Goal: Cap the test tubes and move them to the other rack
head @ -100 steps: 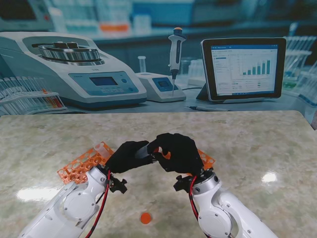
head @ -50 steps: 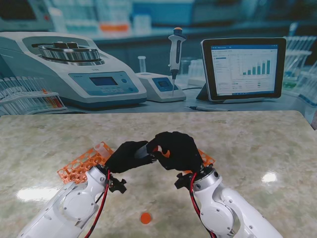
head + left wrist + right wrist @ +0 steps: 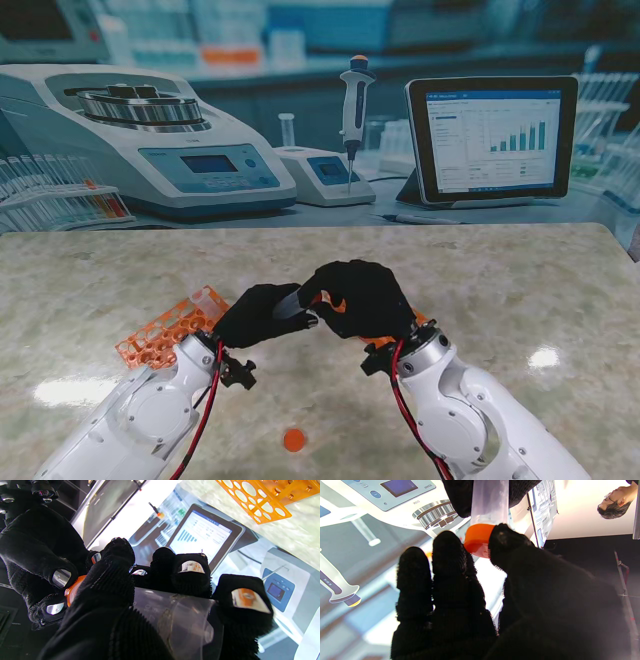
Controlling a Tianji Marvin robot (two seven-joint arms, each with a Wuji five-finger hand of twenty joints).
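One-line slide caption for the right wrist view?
Right hand fingers hold an orange cap on the clear test tube.

both hands [image 3: 262, 313] [image 3: 362, 298] raised together, fingers [image 3: 117, 562] curled closed

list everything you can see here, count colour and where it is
test tube: 1, clear, held in the left hand
cap: 1, orange, on the tube's end, pinched by the right hand
loose cap: 1, orange, on the table near me, between the arms
rack: 1, orange, on the table behind the left hand
second rack: 1, orange, mostly hidden behind the right hand
table: 1, pale marbled
backdrop: 1, printed lab scene, behind the table
left hand: 1, black glove, shut on the tube
right hand: 1, black glove, shut on the cap
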